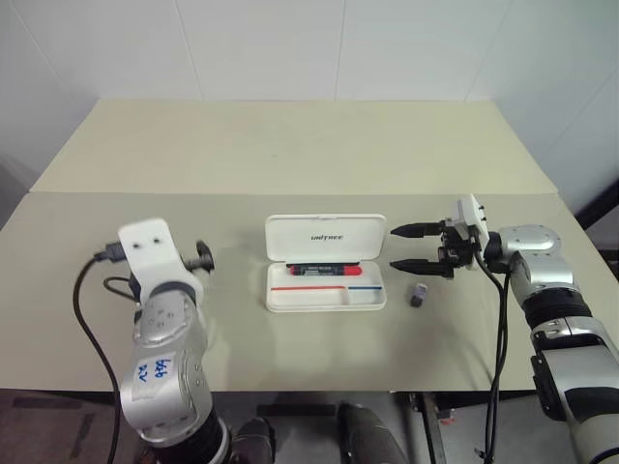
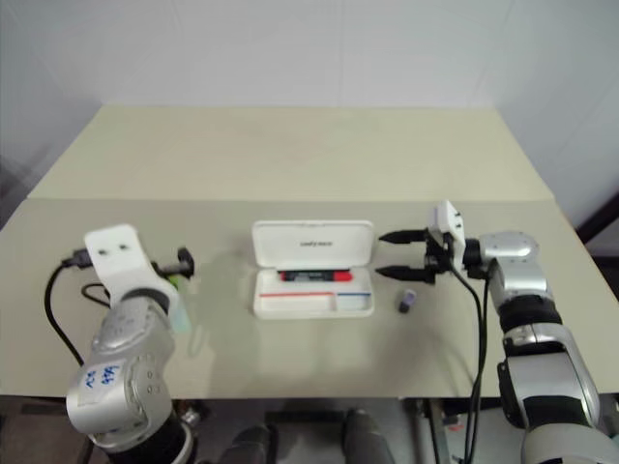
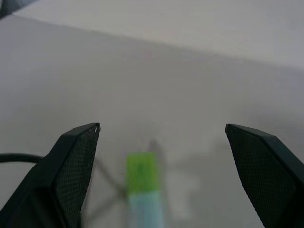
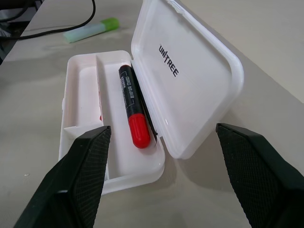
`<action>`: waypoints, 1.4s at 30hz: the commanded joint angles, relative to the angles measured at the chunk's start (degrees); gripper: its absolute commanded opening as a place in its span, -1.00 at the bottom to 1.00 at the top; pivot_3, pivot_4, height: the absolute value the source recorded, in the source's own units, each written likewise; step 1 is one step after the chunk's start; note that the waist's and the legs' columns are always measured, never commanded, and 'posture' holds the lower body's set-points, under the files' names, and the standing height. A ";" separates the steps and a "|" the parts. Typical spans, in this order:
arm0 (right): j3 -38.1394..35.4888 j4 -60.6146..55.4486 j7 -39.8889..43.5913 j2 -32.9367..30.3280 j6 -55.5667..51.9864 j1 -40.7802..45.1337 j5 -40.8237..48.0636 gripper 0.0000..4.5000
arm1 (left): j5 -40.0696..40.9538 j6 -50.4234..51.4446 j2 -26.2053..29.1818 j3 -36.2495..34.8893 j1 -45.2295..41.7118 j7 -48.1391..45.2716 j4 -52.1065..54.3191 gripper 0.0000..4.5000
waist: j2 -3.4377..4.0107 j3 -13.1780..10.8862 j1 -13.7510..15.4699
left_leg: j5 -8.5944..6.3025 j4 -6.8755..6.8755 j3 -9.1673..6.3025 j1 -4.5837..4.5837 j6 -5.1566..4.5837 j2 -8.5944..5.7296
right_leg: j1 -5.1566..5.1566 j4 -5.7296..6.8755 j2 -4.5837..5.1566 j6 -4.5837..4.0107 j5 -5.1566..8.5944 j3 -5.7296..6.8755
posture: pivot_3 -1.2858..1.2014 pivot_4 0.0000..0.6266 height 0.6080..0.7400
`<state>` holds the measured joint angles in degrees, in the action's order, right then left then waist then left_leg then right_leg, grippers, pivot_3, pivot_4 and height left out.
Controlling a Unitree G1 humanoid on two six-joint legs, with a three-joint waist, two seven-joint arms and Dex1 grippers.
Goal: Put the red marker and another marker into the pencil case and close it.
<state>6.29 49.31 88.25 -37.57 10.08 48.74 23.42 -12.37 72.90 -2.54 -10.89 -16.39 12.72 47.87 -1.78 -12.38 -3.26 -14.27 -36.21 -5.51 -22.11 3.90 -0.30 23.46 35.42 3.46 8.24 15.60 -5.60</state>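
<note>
Nearest, toward the table's (image 1: 290, 155) left front edge, the left gripper (image 3: 161, 142) hangs spread wide and empty over the green highlighter (image 3: 141, 176), which lies between its fingers but untouched. Risk: closing off-centre could flick the flat body toward the edge (cable trails close too). Mid-table, the pencil case (image 1: 326, 290) sits open with the red marker (image 4: 132, 108) already inside. The right gripper (image 1: 420, 247), released, hovers just beside the case's right end, above a small grey stub (image 1: 418, 295).

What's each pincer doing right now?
Left pincer: open, empty, over the green highlighter.
Right pincer: open, empty, beside the pencil case.
</note>
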 commanded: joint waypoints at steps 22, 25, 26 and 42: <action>-2.36 -3.28 4.25 -0.73 0.64 -2.24 0.61 1.00 | -1.46 -4.28 7.51 7.82 8.65 -6.13 3.28 0.99 | 0.01 0.01 0.03 | 0.02 -0.03 0.01 0.03 -0.01 -0.01 | -0.07 -0.04 0.03 -0.02 -0.06 0.00 | 0.03 -0.52 1.00; -2.43 -3.36 4.25 -0.66 0.46 -2.16 0.32 1.00 | -1.10 -4.48 5.29 6.46 10.06 -6.19 3.31 0.99 | 0.01 0.01 0.04 | 0.02 -0.03 0.01 0.03 -0.01 0.00 | -0.07 -0.03 0.03 -0.04 -0.05 0.01 | 0.03 -0.52 1.00; -2.41 -3.29 4.25 -0.63 0.46 -2.09 0.23 1.00 | -1.10 -4.80 4.84 6.15 10.49 -6.21 3.16 0.99 | 0.01 0.01 0.02 | 0.02 -0.04 0.02 0.03 -0.01 0.00 | -0.07 -0.03 0.03 -0.04 -0.05 0.00 | 0.03 -0.52 1.00; -2.85 -2.46 4.25 -0.15 0.41 -1.23 -1.08 1.00 | -0.36 -6.33 -1.34 1.85 13.63 -5.58 -0.03 0.99 | 0.01 0.01 0.04 | 0.02 -0.05 0.03 0.03 -0.01 0.00 | -0.07 -0.09 0.03 -0.06 -0.03 0.01 | 0.03 -0.52 1.00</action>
<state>5.64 47.47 88.28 -37.40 10.06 46.60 21.90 -13.16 67.84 -3.71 -8.24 -2.11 6.93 47.70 -1.77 -12.38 -3.22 -14.25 -36.26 -5.48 -22.08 3.89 -0.30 23.38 35.33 3.49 8.17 15.56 -5.59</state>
